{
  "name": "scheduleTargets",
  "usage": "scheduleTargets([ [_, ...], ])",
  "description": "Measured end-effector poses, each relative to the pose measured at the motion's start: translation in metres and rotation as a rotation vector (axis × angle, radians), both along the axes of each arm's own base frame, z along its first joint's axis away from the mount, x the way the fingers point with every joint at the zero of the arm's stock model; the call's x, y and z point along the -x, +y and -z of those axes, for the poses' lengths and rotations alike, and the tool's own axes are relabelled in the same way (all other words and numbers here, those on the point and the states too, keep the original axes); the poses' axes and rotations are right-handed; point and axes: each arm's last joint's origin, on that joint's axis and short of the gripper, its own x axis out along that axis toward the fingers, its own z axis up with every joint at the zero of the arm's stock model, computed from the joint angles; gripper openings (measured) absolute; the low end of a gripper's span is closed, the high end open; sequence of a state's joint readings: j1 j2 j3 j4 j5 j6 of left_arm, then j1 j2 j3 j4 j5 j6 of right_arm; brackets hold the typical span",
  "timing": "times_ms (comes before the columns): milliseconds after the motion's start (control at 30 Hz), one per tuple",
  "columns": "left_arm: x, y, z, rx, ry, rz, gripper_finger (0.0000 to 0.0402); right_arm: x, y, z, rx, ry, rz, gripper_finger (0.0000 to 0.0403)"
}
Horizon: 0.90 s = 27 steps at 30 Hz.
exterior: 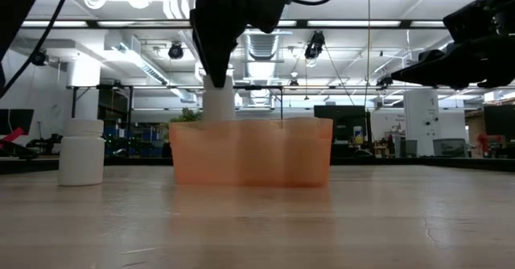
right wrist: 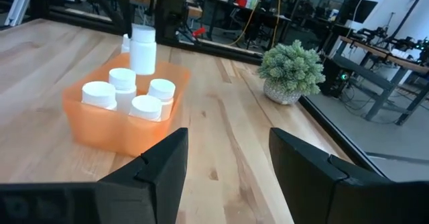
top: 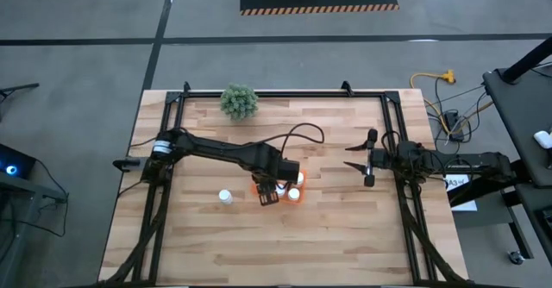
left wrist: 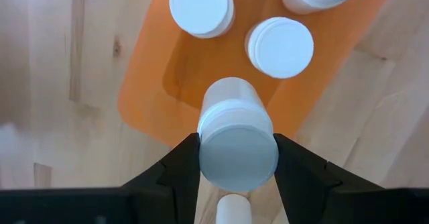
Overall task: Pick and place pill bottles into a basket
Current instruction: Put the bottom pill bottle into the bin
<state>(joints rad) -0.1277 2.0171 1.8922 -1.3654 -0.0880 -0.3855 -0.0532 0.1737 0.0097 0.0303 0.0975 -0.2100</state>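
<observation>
Bottles: one bottle point(left wrist: 238, 147) is clamped between the fingers point(left wrist: 175, 167) of the left gripper point(top: 269, 190), held upright and raised just above the basket point(exterior: 251, 151), over its edge on the left-arm side. In the left wrist view the held bottle's cap faces the camera, with the orange basket floor beneath it. Four bottles point(right wrist: 127, 93) stand upright inside the basket, close together; their white caps are about level with the top of the orange wall. The basket sits near the middle of the bench point(top: 345, 236). One more bottle point(top: 225, 197) stands upright on the bench, apart from the basket on the left-arm side. The right gripper point(top: 369, 162) hovers above the bench toward its right edge, well apart from the basket, its fingers point(right wrist: 157, 170) spread apart with nothing between them. A potted plant point(top: 239, 101) stands near the far edge of the bench.
</observation>
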Motion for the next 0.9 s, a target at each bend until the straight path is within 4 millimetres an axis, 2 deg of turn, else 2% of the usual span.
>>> scheduleTargets([
  [300, 0.002, -0.004, 0.018, -0.004, 0.040, 0.010, 0.0143, 0.000, 0.000, 0.000, 0.000, -0.003, 0.000, 0.0199],
  [667, 0.000, -0.005, 0.019, 0.022, 0.028, 0.010, 0.0143, 0.000, 0.000, 0.000, 0.000, -0.003, 0.000, 0.0199],
  [900, 0.001, -0.006, 0.035, 0.042, 0.050, 0.011, 0.0143, 0.000, 0.000, 0.000, 0.000, -0.002, 0.000, 0.0199],
])
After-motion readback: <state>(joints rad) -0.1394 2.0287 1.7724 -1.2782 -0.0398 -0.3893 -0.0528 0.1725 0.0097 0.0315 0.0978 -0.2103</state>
